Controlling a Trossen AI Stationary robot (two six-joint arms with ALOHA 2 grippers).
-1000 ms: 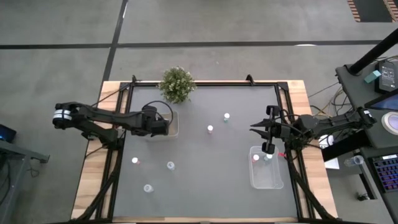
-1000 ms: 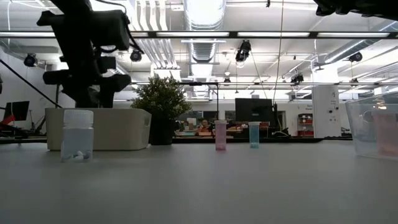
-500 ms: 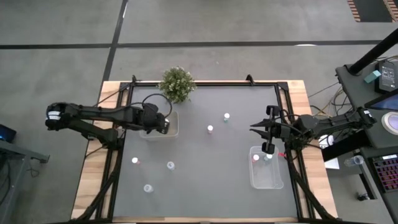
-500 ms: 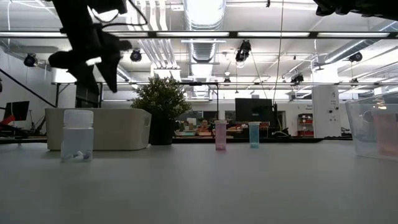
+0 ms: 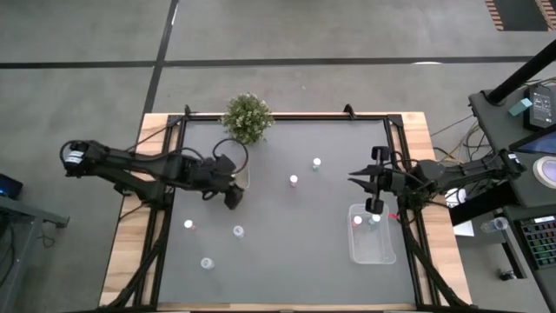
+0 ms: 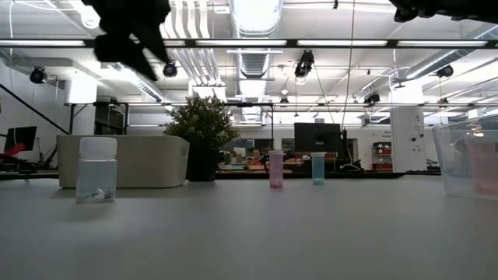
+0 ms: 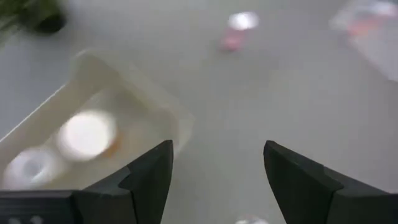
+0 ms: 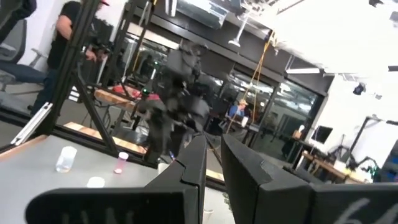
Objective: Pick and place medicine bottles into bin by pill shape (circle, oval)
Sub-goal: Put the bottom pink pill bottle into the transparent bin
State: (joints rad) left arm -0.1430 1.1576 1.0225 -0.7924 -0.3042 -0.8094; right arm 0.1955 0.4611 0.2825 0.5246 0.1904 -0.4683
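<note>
Grey tabletop [image 5: 287,261] framed in pale wood, set on concrete floor; potted plant [image 5: 248,116] at far edge. Opaque white bin [image 5: 242,174] just before the plant, toward the left edge, two white-capped bottles [image 7: 86,132] seen inside from the left wrist view. Clear bin [image 5: 371,233] near the right edge, holding at least two bottles [image 5: 357,220], one pink-marked.

Left end effector [image 5: 233,197] just beside the white bin's near corner, raised above the tabletop, fingers spread wide, nothing between them. Right end effector [image 5: 374,206] parked over the clear bin's far end, fingers pressed together, empty.

Still loose: two bottles mid-tabletop toward the far edge [image 5: 294,180], [image 5: 316,163]; three near the left front corner [image 5: 188,224], [image 5: 238,230], [image 5: 207,263]. Judged roughly half sorted, five bottles left to place; pill shapes too small to tell.
</note>
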